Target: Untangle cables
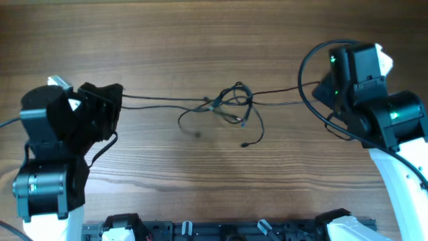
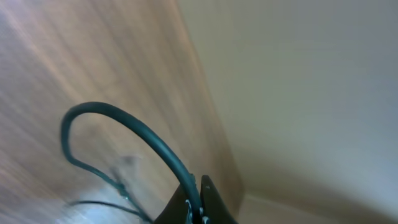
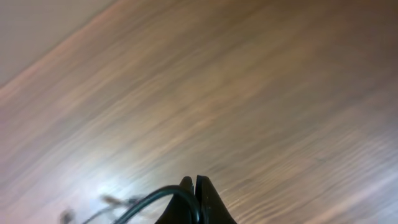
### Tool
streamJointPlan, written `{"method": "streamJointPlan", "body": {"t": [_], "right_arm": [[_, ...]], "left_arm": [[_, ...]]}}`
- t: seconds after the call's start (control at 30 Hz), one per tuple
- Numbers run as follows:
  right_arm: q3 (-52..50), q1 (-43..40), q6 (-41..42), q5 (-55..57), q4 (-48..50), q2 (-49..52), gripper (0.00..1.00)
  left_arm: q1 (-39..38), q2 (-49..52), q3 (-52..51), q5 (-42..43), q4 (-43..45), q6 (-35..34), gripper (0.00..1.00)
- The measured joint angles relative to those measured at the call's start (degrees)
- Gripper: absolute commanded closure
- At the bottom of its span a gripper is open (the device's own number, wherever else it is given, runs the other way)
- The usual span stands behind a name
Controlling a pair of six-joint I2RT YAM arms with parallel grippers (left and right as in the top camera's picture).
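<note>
Two claws, each pressed together on a strand: the left claw (image 1: 115, 99) and the right claw (image 1: 319, 88) pinch opposite ends of the thin black flexible cables (image 1: 231, 100). Their small knot hangs above the brown wood-grain tabletop (image 1: 200, 33) between the claws, nearer the right one.

Only the overhead view shows that knot, the nearly straight lines running from it to each claw, and a loose curl ending in a small plug (image 1: 245, 144) on the arm-base side of the knot.

The left wrist view shows the left claw (image 2: 198, 186) close up. Its dark fingertips meet, and a smooth, round cord (image 2: 143, 134) arches out of them in a hoop. To the claw's right is a pale matte wall (image 2: 298, 93), which the overhead view does not show.

The right wrist view shows the right claw (image 3: 193, 186) with its tips together and a cord (image 3: 152, 196) curving away to its left. Beyond the claw the streaked grain of the tabletop is blurred.
</note>
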Motion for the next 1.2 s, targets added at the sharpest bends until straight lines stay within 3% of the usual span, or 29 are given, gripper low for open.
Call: {"method": "streamJointPlan", "body": {"t": [0.1,0.17,0.23,0.3,0.37,0.5,0.7,0.97,1.03,1.13,1.2], "right_arm": [[0.0,-0.1,-6.0,-8.2,1.5,0.0,0.79],[0.0,-0.1,-8.8,-13.1,1.5,0.2,0.77],[0.0,-0.2,-10.8,-16.3,1.4,0.4,0.76],[0.0,-0.2,-13.3,-19.3,1.3,0.8,0.88],[0.0,-0.2,-14.6,-20.4,0.9,1.1,0.88],[0.0,-0.2,-14.7,-20.4,-0.2,2.4,0.76],[0.0,-0.3,-17.9,-27.1,2.0,6.0,0.6],[0.0,0.4,-28.4,-47.1,3.7,14.0,0.58],[0.0,1.8,-31.3,-51.8,3.7,15.9,0.54],[0.0,5.0,-34.8,-56.9,5.0,18.3,0.28],[0.0,7.0,-35.7,-58.8,6.6,19.2,0.22]], "left_arm": [[0.2,-0.1,0.0,4.1,3.1,0.0,0.96],[0.3,-0.1,0.0,6.6,4.9,-0.3,0.96],[0.3,-0.1,0.0,9.1,7.1,-0.7,0.96],[0.3,-0.1,0.0,12.0,10.6,-1.0,0.96],[0.3,0.0,0.0,15.5,14.8,-1.5,0.96],[0.3,0.0,0.0,20.7,21.1,-2.6,0.96],[0.3,0.1,0.0,24.7,20.6,-3.9,0.96],[0.3,0.2,0.0,26.2,26.7,-8.1,0.96],[0.3,0.1,0.0,26.1,27.6,-8.5,0.96],[0.2,0.2,0.0,26.2,27.4,-9.1,0.96],[0.3,0.4,0.0,26.1,26.8,-9.6,0.96]]}}
